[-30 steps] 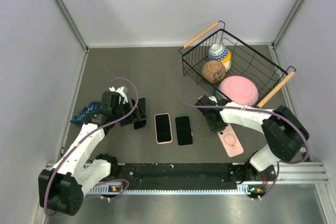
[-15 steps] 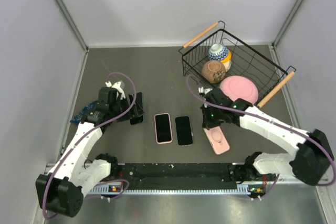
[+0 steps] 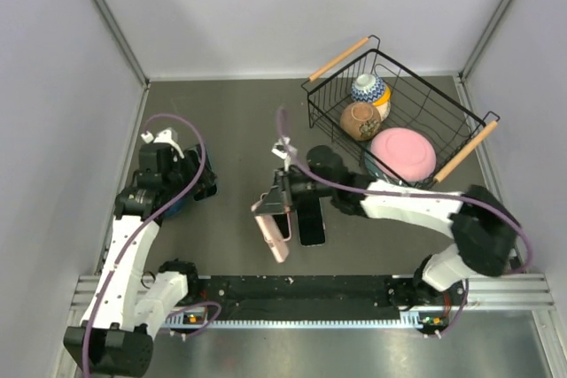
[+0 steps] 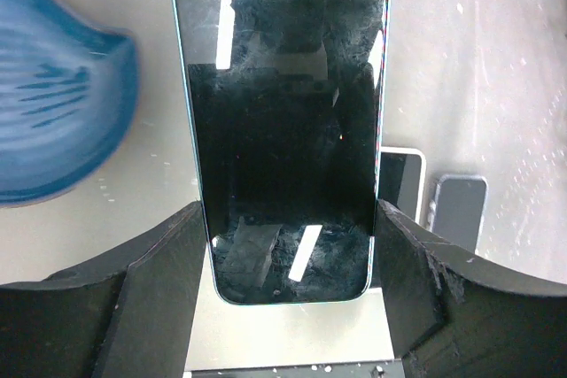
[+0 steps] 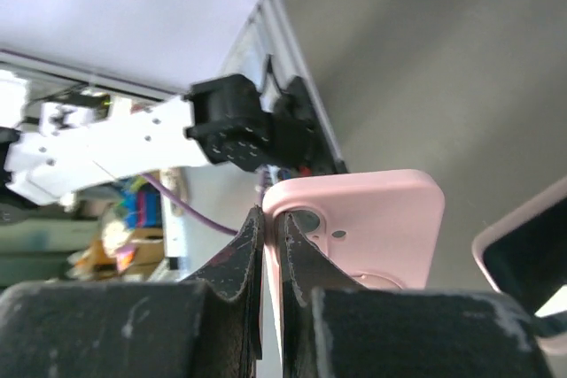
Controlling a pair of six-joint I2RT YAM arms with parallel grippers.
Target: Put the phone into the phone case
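"The left gripper (image 4: pixel 288 245) has the phone (image 4: pixel 283 130) pinched across its lower edges, over by the left wall above something blue (image 4: pixel 62 121)."

"And the right gripper (image 3: pixel 282 194) is squeezed thin onto the rim of the pink case (image 3: pixel 273 235). It holds it tilted above the left one of the two other phones (image 3: pixel 310 219) lying on the table."

"So phone and case are well apart. I'd say they should meet mid-table, with the hollow of the case turned to the phone's back."

"The right wrist view shows the case's back, with the camera hole right by the fingers. I'd seat the far end first and then press the corners in. That pinch on the rim may get in the way."

"Anything in the wire basket (image 3: pixel 312 108)?"

"A patterned bowl (image 3: pixel 368 88), a brown cup (image 3: pixel 360 119) and a pink dish (image 3: pixel 403 152), packed close together. None of it looks to be part of this job."
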